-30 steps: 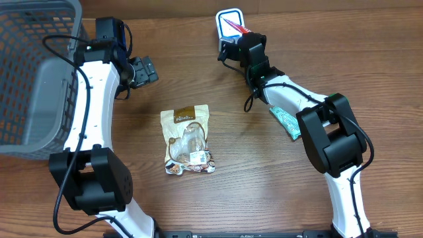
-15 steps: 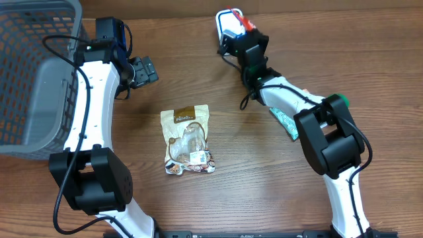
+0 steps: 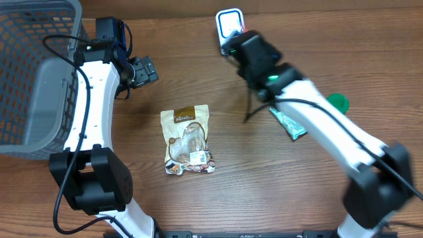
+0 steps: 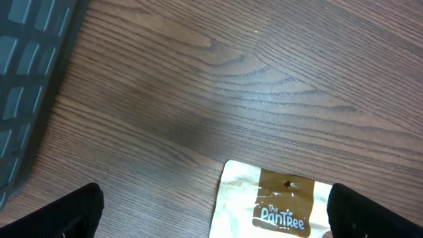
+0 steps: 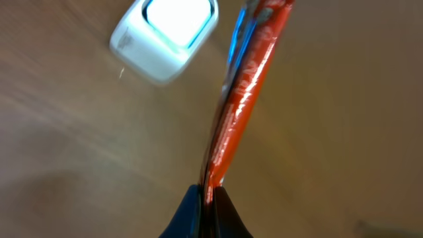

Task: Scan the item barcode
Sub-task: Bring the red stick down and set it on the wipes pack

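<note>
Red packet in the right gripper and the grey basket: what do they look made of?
Red packet: thin glossy film, probably plastic or foil, given bright highlights along its creased edge. Basket: matte grey moulded plastic, it seems, from its regular grid of holes.

**Also lying on the bench [image 3: 251,198]**

A grey mesh basket [image 3: 39,112] stands at the left edge of the wooden top. Near the middle a snack bag [image 3: 188,139] lies flat, printed "The PanTree", with its brown header toward the far side. Well apart to its right a teal packet [image 3: 288,123] lies slanted, and a round green cap [image 3: 338,102] is near it.
</note>
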